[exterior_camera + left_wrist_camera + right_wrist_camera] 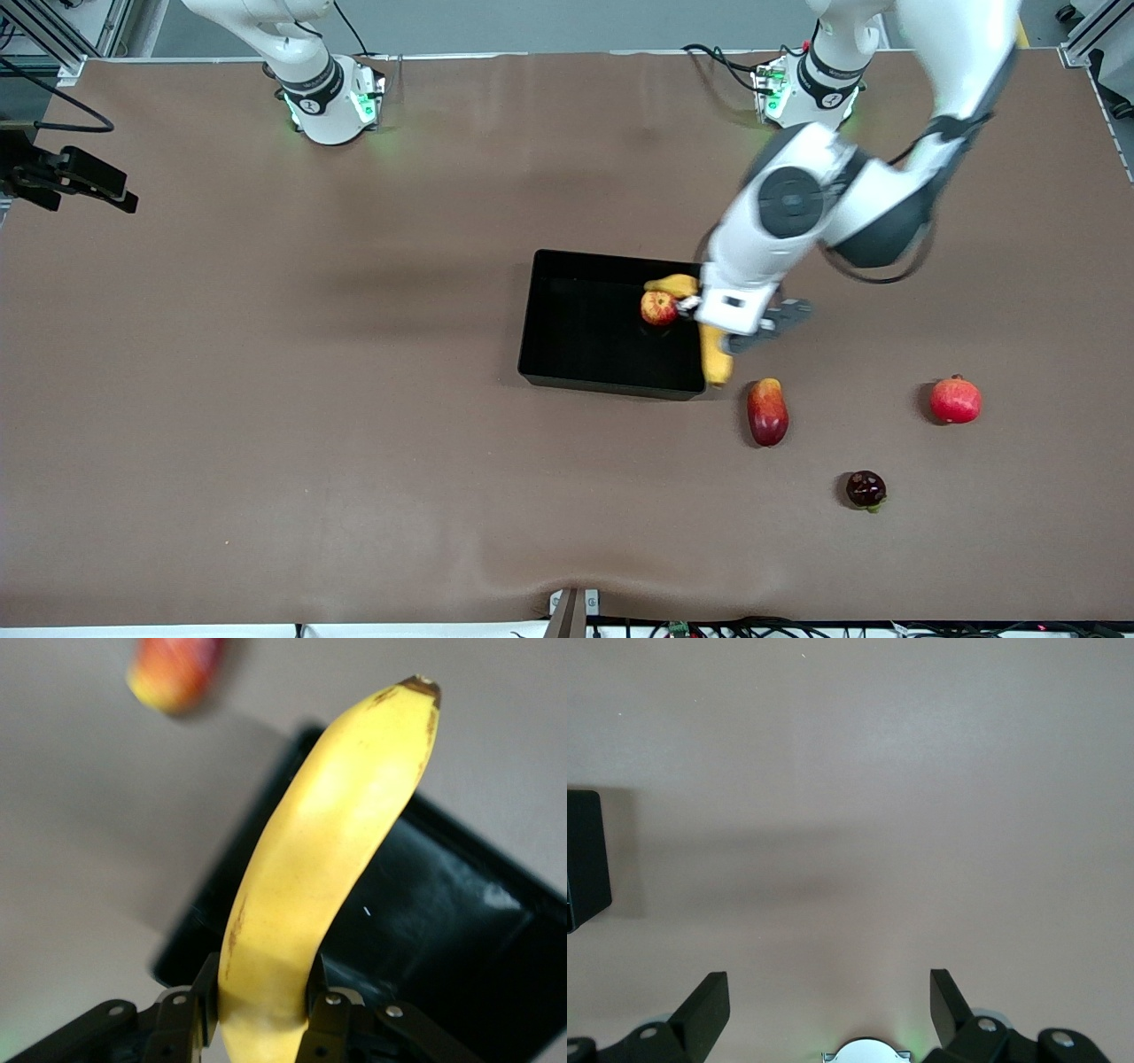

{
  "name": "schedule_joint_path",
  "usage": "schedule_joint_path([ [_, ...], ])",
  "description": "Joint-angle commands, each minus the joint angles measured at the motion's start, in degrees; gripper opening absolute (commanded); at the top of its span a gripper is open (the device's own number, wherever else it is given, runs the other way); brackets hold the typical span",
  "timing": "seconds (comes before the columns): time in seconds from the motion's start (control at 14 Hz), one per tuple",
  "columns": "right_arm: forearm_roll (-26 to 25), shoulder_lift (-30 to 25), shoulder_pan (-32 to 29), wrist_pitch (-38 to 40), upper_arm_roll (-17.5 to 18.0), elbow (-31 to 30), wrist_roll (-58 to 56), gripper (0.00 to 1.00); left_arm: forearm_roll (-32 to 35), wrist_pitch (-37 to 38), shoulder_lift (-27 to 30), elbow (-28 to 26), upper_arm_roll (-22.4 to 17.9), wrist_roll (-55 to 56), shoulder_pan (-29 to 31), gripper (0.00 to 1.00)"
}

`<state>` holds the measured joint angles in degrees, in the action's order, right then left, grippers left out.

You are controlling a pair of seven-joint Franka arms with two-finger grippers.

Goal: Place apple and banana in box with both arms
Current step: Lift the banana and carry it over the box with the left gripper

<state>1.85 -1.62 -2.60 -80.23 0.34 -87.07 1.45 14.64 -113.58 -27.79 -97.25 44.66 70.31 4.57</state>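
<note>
Left gripper [261, 1014] was clamped on the banana [323, 868], fingers [182, 1014] pressed against both sides of the fruit near one end. In the front view the left arm reached down over the box [567, 350] edge at the left arm's end of the table, and the banana [714, 359] hung across that wall, its yellow tip showing just outside the corner nearest the camera, another yellow bit visible at the box wall nearer the bases. Banana was off the table, not yet released.

Apple [658, 307] sat inside the box, close to the wall under the left arm.

Right gripper [830, 1008] was wide open and empty, fingers [707, 1010] spread over bare table with a box corner [585, 859] at the edge of its wrist view. Right arm was waiting, gripper at the left edge of the front view.

On the table outside the box: mango [767, 411] just beside the box corner, pomegranate [955, 400] further toward the left arm's end, a small dark fruit [866, 489] nearer the camera than both.
</note>
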Motion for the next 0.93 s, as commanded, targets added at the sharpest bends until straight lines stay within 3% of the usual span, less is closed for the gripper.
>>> schedule_joint_path([
  [0.0,0.70,0.48,0.49,0.60,-0.60,1.37,-0.48,1.00,2.93,-1.28,-7.87,6.53,-1.23,7.88,-6.47,0.00],
  [0.14,0.87,0.48,0.41,0.60,-0.60,1.63,-0.48,1.00,5.91,-2.08,-12.62,10.83,-4.30,15.52,-13.50,0.00],
  [0.43,1.49,0.48,0.41,0.60,-0.60,1.72,-0.57,1.00,6.72,-5.67,-15.88,11.03,-12.83,19.43,-23.27,0.00],
  [0.86,1.49,0.57,0.14,0.60,-0.78,1.81,-0.57,1.00,6.98,-12.88,-21.86,11.12,-13.55,19.34,-24.87,0.00],
])
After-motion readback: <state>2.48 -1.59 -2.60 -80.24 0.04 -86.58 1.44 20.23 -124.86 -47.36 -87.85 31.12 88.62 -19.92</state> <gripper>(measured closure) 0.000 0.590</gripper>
